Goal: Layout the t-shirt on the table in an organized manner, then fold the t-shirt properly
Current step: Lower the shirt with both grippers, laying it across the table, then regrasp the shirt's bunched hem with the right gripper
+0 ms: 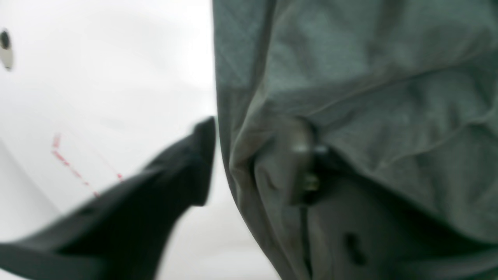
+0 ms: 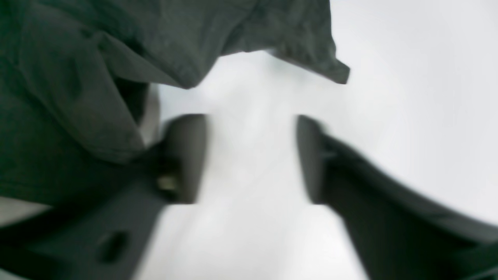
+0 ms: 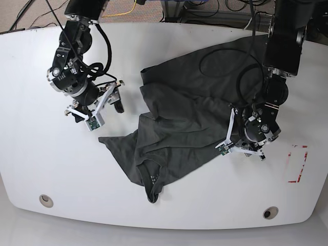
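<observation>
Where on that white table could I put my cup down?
The table is bare left of the t-shirt, below the right arm, and along the near edge between the two round holes. The middle and far right are crowded.

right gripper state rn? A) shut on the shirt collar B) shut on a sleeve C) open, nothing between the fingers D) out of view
C: in the right wrist view the right gripper has its fingers wide apart with only bare white table between them; the t-shirt lies beside one finger, not clamped.

crumpled t-shirt [image 3: 189,118] on table [image 3: 41,164], left pincer [image 3: 245,152] at its edge
</observation>
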Robot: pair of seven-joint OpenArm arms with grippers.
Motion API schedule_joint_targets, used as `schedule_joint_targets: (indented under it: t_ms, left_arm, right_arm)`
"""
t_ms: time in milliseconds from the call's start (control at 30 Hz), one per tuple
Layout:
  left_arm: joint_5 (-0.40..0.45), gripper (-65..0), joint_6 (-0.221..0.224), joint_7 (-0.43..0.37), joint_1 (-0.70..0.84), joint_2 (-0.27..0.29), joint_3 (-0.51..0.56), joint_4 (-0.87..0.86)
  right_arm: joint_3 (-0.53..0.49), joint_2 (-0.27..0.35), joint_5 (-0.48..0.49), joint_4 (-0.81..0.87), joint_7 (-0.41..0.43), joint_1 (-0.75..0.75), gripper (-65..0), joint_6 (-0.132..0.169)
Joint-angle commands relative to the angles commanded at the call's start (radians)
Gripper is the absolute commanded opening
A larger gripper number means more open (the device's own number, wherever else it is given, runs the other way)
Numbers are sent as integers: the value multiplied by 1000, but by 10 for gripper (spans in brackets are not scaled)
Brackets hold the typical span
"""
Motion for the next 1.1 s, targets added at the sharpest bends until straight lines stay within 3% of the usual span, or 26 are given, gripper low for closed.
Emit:
schedule_joint_targets:
  t_ms: [33,467,733,1100]
  left_arm:
    - [0,-282,0,0,14,0,-8,18]
    - [0,-269,0,0,236,28,-261,255]
    - [0,-269,-2,0,333,43,-374,295]
    - [-2,-271,-2,-2,400,44,-425,311]
  right_arm:
    - [-2,-2,2,-15,0,9,0,0]
    - [-3,-25,3,-385,20,293,0,0]
    - [-6,-23,3,-712,135,482,-6,0]
    - [-8,-9,2,-1140,347,632,-6,0]
